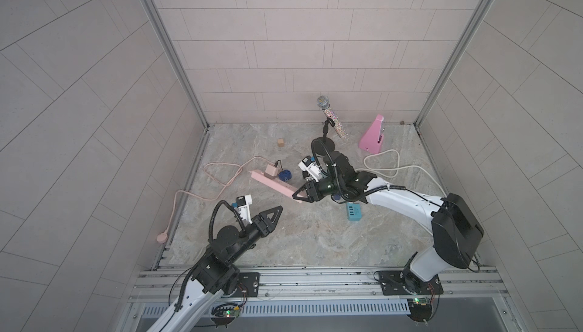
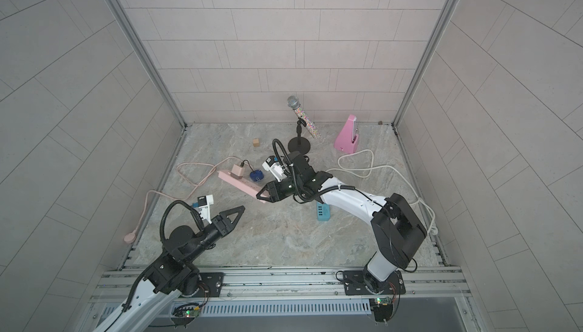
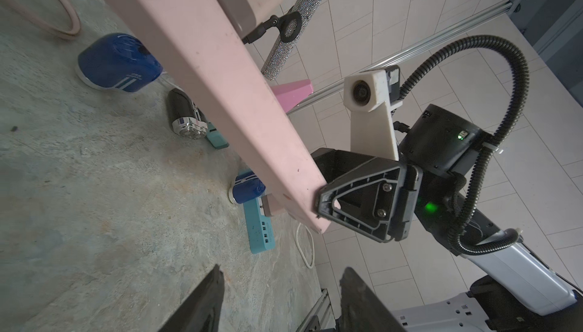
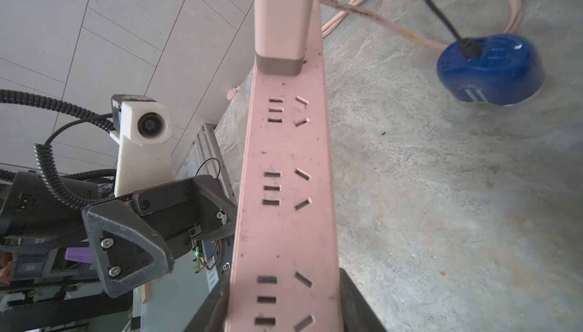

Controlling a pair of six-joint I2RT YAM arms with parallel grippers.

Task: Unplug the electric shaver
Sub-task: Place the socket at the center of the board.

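Note:
The electric shaver (image 3: 186,119), black with silver rotary heads, lies on the floor beyond the pink power strip (image 1: 274,185) (image 3: 220,93); in both top views my right arm hides it. A beige adapter (image 1: 271,170) (image 4: 282,21) sits plugged into the strip's far end, and its black cable runs to a blue dome (image 1: 285,174) (image 4: 489,68). My right gripper (image 1: 298,195) (image 4: 284,299) is shut on the strip's near end. My left gripper (image 1: 279,209) (image 3: 282,269) hangs open and empty, short of that end.
A teal USB strip (image 1: 354,212) (image 3: 262,235) with another blue dome beside it lies under my right forearm. A microphone on a stand (image 1: 331,115), a pink metronome (image 1: 373,134) and a wooden cube (image 1: 280,142) stand at the back. A white cable (image 1: 388,166) loops at right, the pink cord (image 1: 220,175) at left.

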